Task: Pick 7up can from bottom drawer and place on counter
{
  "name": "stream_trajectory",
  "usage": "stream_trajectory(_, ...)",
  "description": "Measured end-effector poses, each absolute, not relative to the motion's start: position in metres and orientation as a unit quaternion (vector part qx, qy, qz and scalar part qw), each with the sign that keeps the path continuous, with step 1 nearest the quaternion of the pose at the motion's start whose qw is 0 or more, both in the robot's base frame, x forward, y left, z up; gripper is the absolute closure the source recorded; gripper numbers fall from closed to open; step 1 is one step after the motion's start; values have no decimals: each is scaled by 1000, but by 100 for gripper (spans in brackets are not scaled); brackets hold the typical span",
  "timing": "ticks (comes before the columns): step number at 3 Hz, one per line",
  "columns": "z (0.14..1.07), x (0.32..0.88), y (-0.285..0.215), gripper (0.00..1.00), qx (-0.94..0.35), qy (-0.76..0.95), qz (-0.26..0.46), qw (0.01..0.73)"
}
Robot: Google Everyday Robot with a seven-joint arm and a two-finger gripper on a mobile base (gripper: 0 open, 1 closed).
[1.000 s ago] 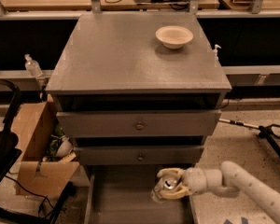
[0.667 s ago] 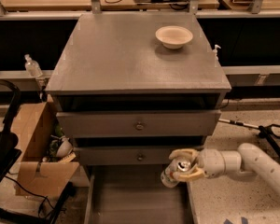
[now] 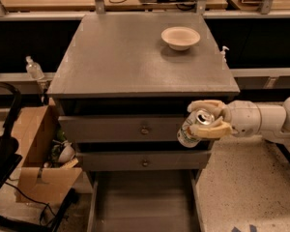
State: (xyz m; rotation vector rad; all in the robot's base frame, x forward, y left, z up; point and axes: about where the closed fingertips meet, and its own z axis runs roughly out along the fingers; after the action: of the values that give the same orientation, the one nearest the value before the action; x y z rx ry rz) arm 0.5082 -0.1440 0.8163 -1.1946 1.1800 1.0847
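In the camera view, the tool (image 3: 206, 118) hangs at the right front corner of the cabinet. Its two pale fingers are clamped around the can (image 3: 187, 133), which tilts with its shiny lid up. The pulled-out bottom drawer (image 3: 142, 202) lies below and left of the tool. The table (image 3: 130, 62) spreads just above it and carries a cream bowl (image 3: 180, 36) farther back.

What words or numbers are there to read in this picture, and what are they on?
Nothing here reads clearly.
7up can, gripped by the claw beside the upper drawer front: green print, too blurred to read.
Bowl, counter, cardboard box: no words I can see.
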Motion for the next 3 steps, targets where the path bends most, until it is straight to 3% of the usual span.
stream_trajectory(1,879,525,-132,100,-502,508,425,555)
stream_trajectory(3,911,558,-105,100,-489,517,398,578)
